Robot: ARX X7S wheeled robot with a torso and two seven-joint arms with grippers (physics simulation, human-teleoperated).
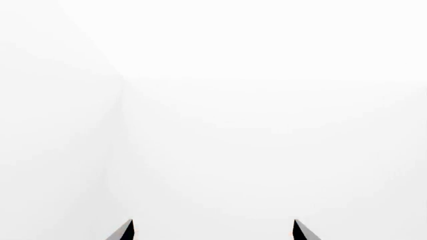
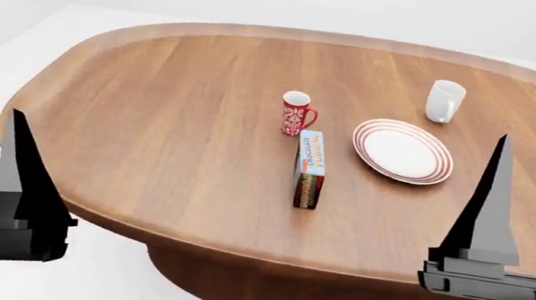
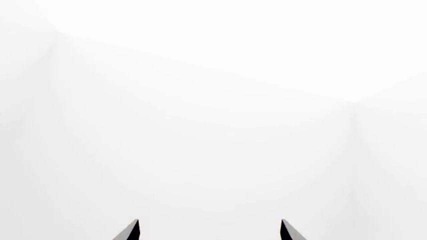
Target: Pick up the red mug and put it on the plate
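Note:
The red mug [image 2: 295,113] with a white pattern stands upright near the middle of the round wooden table [image 2: 148,128], handle to the right. The plate [image 2: 403,151], white with red rings, lies to its right. My left gripper [image 2: 17,115] points upward at the table's near left edge, my right gripper [image 2: 501,140] at the near right edge, both far from the mug. In the left wrist view the gripper [image 1: 213,225] is open and empty. In the right wrist view the gripper [image 3: 208,225] is open and empty. Both wrist views face only white walls.
A plain white mug [image 2: 445,101] stands behind the plate at the far right. A colourful box [image 2: 310,168] stands on edge just in front of the red mug, between it and the table's near edge.

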